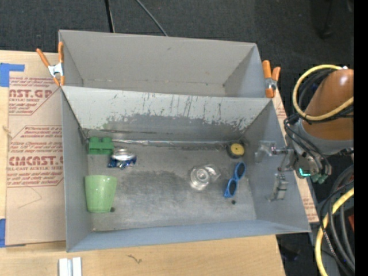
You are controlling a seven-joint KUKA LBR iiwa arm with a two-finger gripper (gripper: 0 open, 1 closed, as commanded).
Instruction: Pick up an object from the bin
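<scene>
**Gripper over the bin's right wall, blue sunglasses nearest**

In the camera view, the grey metal bin [167, 99] holds six small things, spread out singly across its floor. The arm comes in from the right, and its orange cover [336, 105], ringed by yellow cable, sits outside the bin's right rim. The gripper [278, 187] hangs over the sloping right wall, about halfway between the back right and front right corners. Whether the tool is apart or together cannot be told from this angle, and no thing can be seen clamped in it.

The thing nearest to the gripper is a pair of blue sunglasses [234, 180]. It lies flat on the floor near the foot of the right wall, running lengthwise from back to front, and it is apart from the gripper. Just to its left, toward the middle of the floor, lies a clear plastic cup [202, 177], close to the sunglasses. A small yellow round thing [236, 149] sits in the back right corner of the floor, against the back wall.

The other three things are well apart from the gripper, along the left side. A green block [100, 145] lies in the back left corner. A crushed blue and silver can [122, 160] lies just beside it, toward the front. A pale green cup [100, 193] is near the front left corner.
</scene>
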